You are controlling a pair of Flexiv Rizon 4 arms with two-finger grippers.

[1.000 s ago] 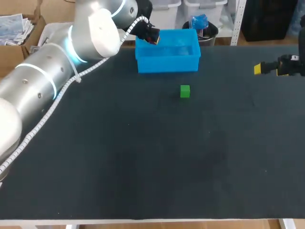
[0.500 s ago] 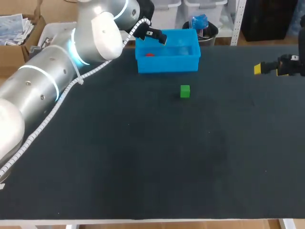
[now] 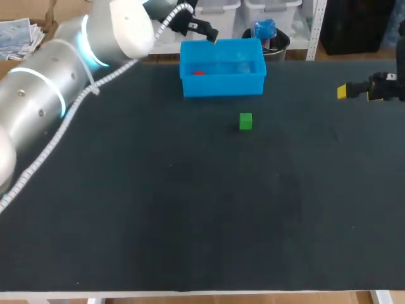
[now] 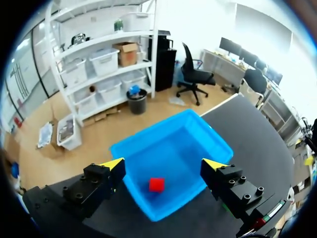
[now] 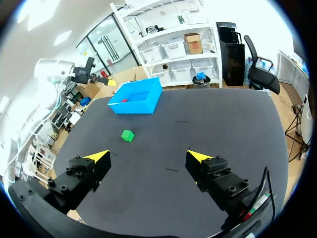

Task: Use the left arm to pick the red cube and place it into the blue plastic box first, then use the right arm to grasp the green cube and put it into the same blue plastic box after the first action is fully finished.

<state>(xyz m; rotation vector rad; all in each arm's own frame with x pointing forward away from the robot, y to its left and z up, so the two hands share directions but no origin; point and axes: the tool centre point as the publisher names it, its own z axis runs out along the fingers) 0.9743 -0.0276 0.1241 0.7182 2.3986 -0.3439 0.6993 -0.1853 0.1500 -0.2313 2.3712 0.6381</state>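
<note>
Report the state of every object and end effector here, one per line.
Blue plastic box: upright on the black table, open-topped.
Small red cube: lying inside the box, ungripped.
Small green cube: on the table before the box, untouched.
Left end effector: open, empty, above the box.
Right end effector: open, empty, well away from the green cube.

A robotics lab, I'd say: my left arm (image 3: 38,107) and right arm (image 3: 387,86) work over one black-topped test table (image 3: 190,221).
</note>
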